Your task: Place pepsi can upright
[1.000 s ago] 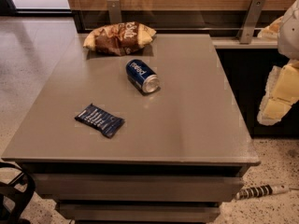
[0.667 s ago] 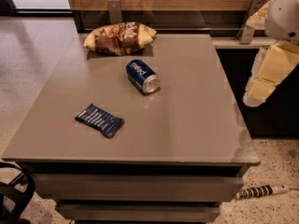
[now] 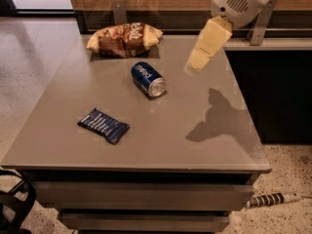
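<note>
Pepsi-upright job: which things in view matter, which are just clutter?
Job: pepsi can, lying on its side; gripper, above the table, right of the can.
Lying about: chip bag at the far edge; blue snack wrapper front-left; power strip on the floor.

We see a grey table [image 3: 58, 111]. The can [image 3: 147, 78] in the middle is dark blue with white letters and a silver end. Near us on the left is a dark blue wrapper [image 3: 103, 126] with pale marks. At the far side is a brown and yellow bag [image 3: 124, 39]. The pale yellow gripper [image 3: 194, 65] hangs over the far right, under a white arm [image 3: 239, 1].
</note>
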